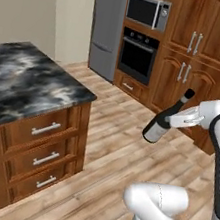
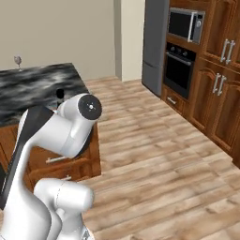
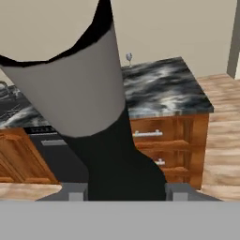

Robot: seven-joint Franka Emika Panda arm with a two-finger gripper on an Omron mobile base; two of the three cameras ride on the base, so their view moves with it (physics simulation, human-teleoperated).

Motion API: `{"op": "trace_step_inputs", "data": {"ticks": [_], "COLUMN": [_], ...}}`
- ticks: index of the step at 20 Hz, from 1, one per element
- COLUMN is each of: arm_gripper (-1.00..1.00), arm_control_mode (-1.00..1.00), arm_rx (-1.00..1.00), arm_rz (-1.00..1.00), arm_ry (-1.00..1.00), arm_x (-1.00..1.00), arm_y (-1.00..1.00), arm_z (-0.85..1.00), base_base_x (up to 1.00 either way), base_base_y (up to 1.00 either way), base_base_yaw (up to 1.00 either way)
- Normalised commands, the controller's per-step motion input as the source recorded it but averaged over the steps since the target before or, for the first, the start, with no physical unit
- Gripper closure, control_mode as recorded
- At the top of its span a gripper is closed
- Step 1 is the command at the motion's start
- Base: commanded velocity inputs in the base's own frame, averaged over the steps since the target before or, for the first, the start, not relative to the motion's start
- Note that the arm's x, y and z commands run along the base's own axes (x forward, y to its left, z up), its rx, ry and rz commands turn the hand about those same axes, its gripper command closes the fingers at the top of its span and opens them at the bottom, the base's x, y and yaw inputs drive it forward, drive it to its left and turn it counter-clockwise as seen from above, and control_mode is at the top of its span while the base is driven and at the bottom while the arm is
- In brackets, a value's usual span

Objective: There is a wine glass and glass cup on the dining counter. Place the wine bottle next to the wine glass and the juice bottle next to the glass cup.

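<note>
My gripper (image 1: 178, 119) is shut on the wine bottle (image 1: 161, 124), a slim dark bottle with a pale label, held tilted in the air above the wood floor to the right of the dining counter (image 1: 26, 78). In the hand view the wine bottle (image 3: 112, 159) rises close up between the fingertips (image 3: 75, 194), and its pale label hides much of the scene. The wine glass (image 3: 129, 58) stands at the far edge of the marbled dining counter (image 3: 164, 89). From the right base the wine glass (image 2: 18, 61) is small at the far left of the dining counter (image 2: 37, 84). The glass cup and the juice bottle are out of view.
A grey fridge (image 1: 107, 25), a built-in oven (image 1: 137, 55) and a microwave (image 1: 147, 11) stand along the back wall beside tall wooden cabinets (image 1: 193, 50). Open wood floor (image 1: 114, 158) lies between them and the counter's drawers (image 1: 43, 144).
</note>
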Motion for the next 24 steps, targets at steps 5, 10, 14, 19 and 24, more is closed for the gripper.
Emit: {"op": "trace_step_inputs", "data": {"ticks": [5, 10, 14, 19, 24], "arm_gripper": [1.00, 1.00, 1.00, 1.00, 1.00], "arm_control_mode": [1.00, 1.00, 1.00, 1.00, 1.00], "arm_rx": [0.00, 0.00, 0.00, 0.00, 0.00], "arm_rz": [0.00, 0.00, 0.00, 0.00, 0.00], "arm_ry": [0.00, 0.00, 0.00, 0.00, 0.00], "arm_x": [0.00, 0.00, 0.00, 0.00, 0.00], "arm_y": [0.00, 0.00, 0.00, 0.00, 0.00], "arm_z": [0.00, 0.00, 0.00, 0.00, 0.00], "base_base_x": [1.00, 1.00, 1.00, 1.00, 1.00], "base_base_y": [-0.71, -0.78, -0.73, -0.64, -0.39], "base_base_yaw": [0.22, 0.19, 0.21, 0.29, 0.41]}}
